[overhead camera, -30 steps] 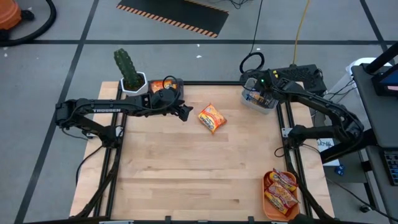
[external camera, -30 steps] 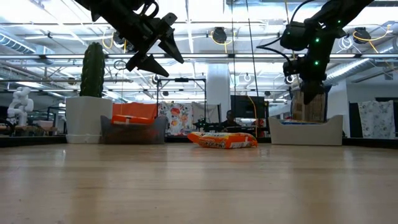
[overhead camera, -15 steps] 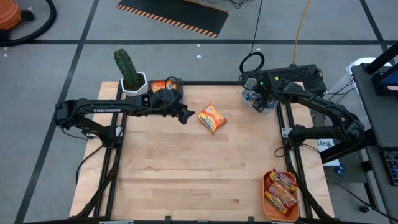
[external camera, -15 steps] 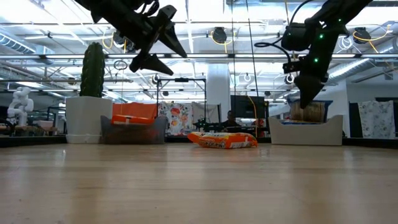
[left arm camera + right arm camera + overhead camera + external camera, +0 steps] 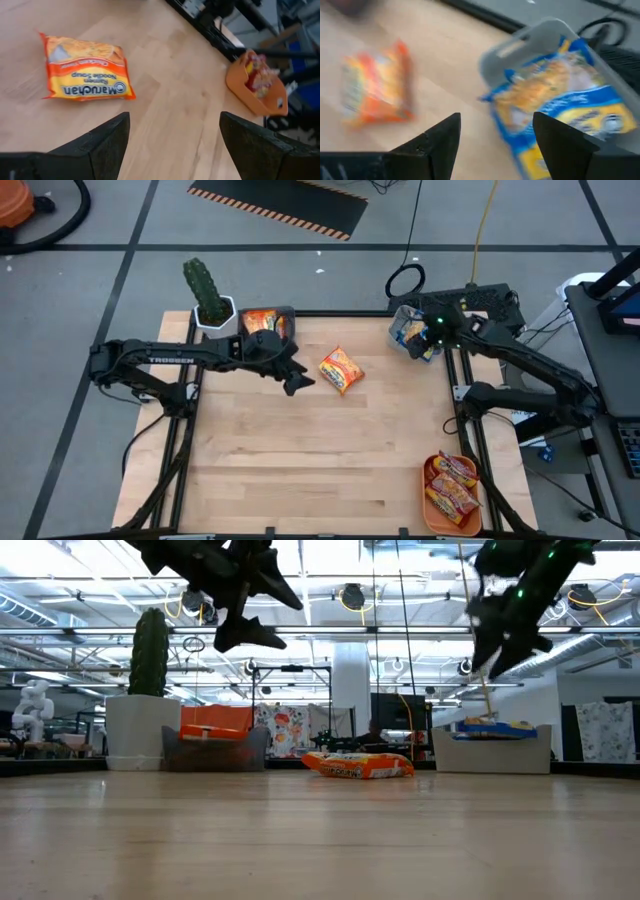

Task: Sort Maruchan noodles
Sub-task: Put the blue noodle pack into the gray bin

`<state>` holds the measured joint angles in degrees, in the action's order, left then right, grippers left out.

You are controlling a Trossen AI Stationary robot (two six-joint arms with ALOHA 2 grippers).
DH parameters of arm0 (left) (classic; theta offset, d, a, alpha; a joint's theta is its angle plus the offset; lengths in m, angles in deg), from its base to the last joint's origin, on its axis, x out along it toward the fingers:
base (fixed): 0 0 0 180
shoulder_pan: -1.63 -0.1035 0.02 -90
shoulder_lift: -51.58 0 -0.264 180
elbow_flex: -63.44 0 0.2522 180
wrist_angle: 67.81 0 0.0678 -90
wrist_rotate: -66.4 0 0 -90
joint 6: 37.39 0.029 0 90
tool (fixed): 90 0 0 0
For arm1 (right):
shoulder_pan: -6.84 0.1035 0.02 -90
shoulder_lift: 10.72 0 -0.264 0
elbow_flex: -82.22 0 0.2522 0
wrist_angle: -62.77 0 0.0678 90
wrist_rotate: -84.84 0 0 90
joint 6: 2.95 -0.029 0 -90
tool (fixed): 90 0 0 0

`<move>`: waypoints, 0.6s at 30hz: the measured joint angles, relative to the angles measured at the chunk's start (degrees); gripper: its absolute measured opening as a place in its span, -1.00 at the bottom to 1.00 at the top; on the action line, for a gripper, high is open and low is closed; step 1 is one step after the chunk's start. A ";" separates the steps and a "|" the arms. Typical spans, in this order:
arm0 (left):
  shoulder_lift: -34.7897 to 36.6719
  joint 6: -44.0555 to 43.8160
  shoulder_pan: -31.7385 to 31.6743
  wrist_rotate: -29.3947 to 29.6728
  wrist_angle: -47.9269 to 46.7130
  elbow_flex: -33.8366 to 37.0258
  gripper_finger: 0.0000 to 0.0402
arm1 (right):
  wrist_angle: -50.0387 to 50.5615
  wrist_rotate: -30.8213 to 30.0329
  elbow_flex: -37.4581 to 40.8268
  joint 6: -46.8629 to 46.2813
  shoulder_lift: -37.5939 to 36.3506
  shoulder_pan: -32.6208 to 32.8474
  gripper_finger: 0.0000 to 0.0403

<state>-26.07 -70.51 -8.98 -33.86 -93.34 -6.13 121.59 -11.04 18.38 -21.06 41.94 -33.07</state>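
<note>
**Both grippers empty and spread; one orange packet loose on the table**

Left gripper [image 5: 297, 383]: fingers apart, nothing between them. It hangs above the wood, just beside the orange Maruchan packet [image 5: 341, 369], not touching it. In the left wrist view the two dark fingertips [image 5: 107, 140] frame bare table, with the packet [image 5: 86, 73] lying flat ahead of them, label side up.

Right gripper [image 5: 424, 337]: fingers also apart, holding nothing. It is raised over the clear bin [image 5: 402, 319] at the far right corner of the table. A blue-white packet [image 5: 560, 105] lies in that bin, partly over its rim; the right wrist view is blurred, so I cannot tell whether more packets lie under it.

Count of packets seen:
- Orange, loose on the table: 1, in the far middle, between the two grippers.
- Orange, in the grey bin [image 5: 281, 311] at the far left: at least 1 [image 5: 258, 320]; the left arm covers part of the bin.
- Blue-white, in the clear bin: 1 sure.
- Dark red, in the orange tray [image 5: 430, 498] at the near right edge: about 2 [image 5: 455, 485]; the exact number is not clear.

Surroundings: a cactus in a white pot [image 5: 207, 295] stands just beside the grey bin. The wooden table [image 5: 300, 460] between the loose packet and the tray is bare wood.
</note>
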 joint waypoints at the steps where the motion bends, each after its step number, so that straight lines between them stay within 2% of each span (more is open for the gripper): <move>1: 0.00 1.07 0.32 -0.20 -0.02 0.00 0.54 | -0.52 1.00 -0.14 -3.10 -1.22 0.74 0.20; 6: 0.00 5.31 1.16 -0.46 -0.02 0.00 0.54 | -2.63 7.46 -0.17 -18.22 -5.90 5.96 0.20; 8: 0.02 6.14 1.39 -0.45 -0.02 0.01 0.54 | -3.49 7.92 -0.17 -23.27 -6.65 9.31 0.20; 13: 0.02 6.46 2.14 -1.54 -0.10 0.02 0.54 | -6.22 3.73 -0.17 -33.31 -5.92 19.01 0.19; 18: 0.02 9.76 3.39 -1.68 -2.68 0.02 0.54 | -7.15 -1.31 -0.17 -37.21 -1.84 27.15 0.07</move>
<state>-26.05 -60.75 -5.59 -35.55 -96.02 -6.11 114.44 -12.35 18.20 -58.28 40.10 -5.92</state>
